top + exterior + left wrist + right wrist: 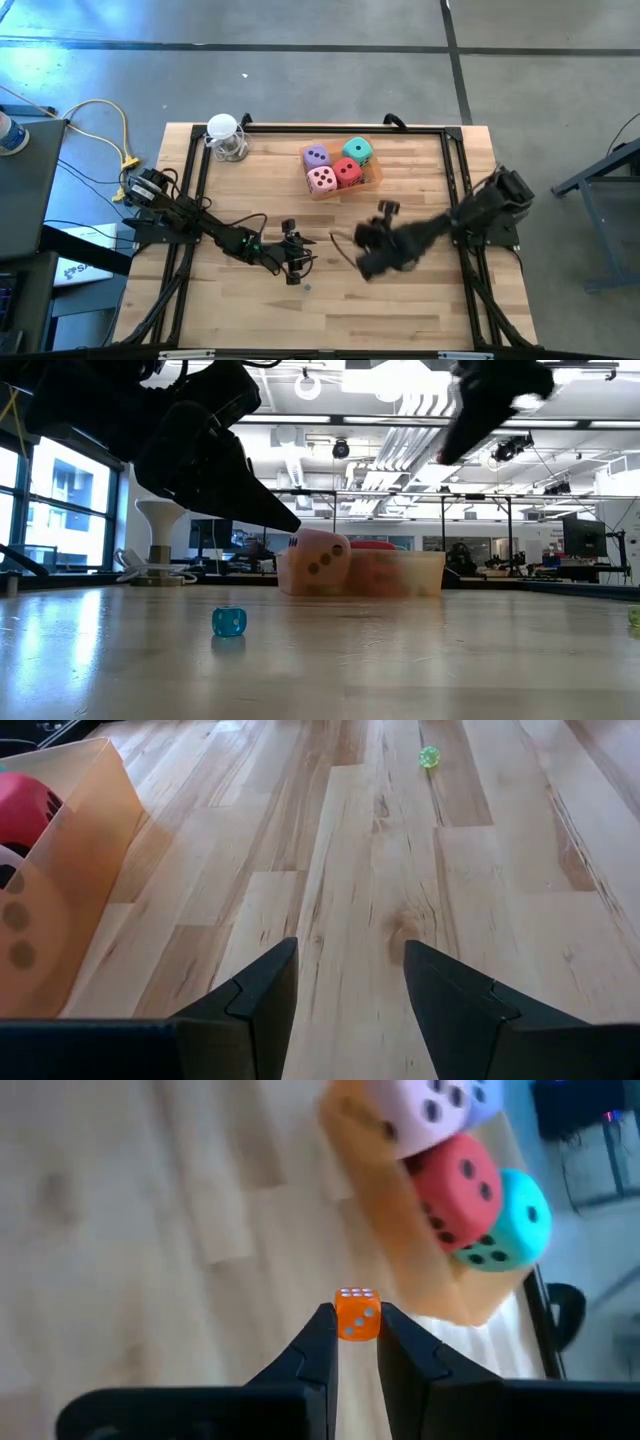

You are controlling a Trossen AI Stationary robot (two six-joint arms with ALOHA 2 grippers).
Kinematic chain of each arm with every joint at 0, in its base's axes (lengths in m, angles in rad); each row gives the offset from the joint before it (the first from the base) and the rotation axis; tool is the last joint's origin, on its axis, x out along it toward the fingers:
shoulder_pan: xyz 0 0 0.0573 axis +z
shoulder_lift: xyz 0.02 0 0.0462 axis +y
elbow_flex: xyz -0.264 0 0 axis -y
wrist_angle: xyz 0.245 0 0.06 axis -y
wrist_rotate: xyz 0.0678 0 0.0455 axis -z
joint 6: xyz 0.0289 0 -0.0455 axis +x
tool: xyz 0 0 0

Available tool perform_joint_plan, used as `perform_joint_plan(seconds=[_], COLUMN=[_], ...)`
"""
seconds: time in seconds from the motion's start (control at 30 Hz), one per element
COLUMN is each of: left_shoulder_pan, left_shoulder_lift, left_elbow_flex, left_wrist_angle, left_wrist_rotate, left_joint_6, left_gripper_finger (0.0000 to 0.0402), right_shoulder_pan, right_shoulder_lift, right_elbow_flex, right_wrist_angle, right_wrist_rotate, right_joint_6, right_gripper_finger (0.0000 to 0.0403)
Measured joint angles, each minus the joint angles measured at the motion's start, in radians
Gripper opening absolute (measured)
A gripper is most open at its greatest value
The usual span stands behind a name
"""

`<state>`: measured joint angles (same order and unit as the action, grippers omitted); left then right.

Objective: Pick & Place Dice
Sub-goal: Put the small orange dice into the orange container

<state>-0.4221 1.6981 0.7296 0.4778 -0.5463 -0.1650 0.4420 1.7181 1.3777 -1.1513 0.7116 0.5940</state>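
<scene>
Right pincer (356,1325) clamped on small orange die (356,1315); tray (440,1295) of four big dice (455,1185) just beyond. Left pincer (345,985) apart, empty, over worktop (400,870).

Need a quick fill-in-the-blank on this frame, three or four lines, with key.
1. The right gripper has its jaws shut on a small ____ die.
2. The four big foam dice sit in the orange ____.
3. The left gripper has ____ between its jaws.
4. A tiny ____ die lies loose on the table.

Missing: orange; tray; nothing; blue
</scene>
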Motion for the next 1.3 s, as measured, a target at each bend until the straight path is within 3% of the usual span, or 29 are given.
perform_joint_plan(seconds=[0.43, 0.63, 0.93, 1.3], left_shoulder_pan=[-0.004, -0.007, -0.004, 0.001], left_shoulder_lift=[0.000, 0.000, 0.000, 0.000], left_elbow_flex=[0.000, 0.000, 0.000, 0.000], left_wrist_angle=[-0.021, -0.040, -0.045, -0.045], left_wrist_rotate=[0.000, 0.000, 0.000, -0.001], left_joint_6=[0.000, 0.000, -0.013, -0.023], left_gripper_finger=[0.0177, 0.0177, 0.0177, 0.0177], right_shoulder_pan=[-0.439, -0.593, -0.702, -0.710], right_shoulder_lift=[-0.018, -0.018, -0.018, -0.018], right_elbow_flex=[-0.063, -0.108, -0.179, -0.203], right_wrist_angle=[0.093, 0.265, 0.338, 0.418], right_wrist_rotate=[-0.107, -0.168, -0.205, -0.243], right_joint_6=[-0.242, -0.299, -0.194, -0.205], right_gripper_finger=[0.0035, 0.0036, 0.0043, 0.0045])
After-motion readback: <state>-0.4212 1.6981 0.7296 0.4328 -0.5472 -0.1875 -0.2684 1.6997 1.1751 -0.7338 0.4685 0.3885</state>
